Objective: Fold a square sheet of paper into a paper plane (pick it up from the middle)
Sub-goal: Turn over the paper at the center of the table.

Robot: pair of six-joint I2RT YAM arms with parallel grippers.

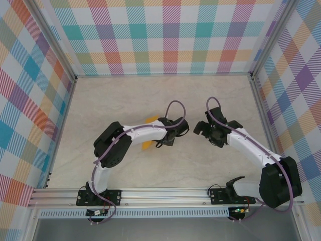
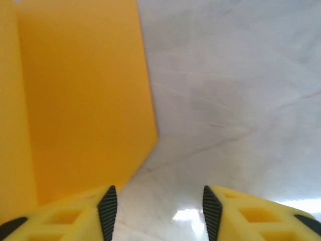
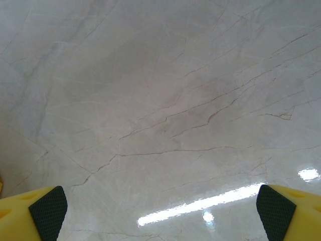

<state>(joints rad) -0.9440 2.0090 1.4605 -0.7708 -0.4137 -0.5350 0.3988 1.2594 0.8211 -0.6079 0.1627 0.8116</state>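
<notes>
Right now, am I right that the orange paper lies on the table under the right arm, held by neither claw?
Not quite: the top view shows the orange paper on the table under the left arm, not the right. Neither claw holds it.

Seemingly marble table, plaid walls

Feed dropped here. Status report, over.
Left claw open, empty. Right claw open, empty. Orange paper on table, beside left claw. No obstruction seen.
</notes>
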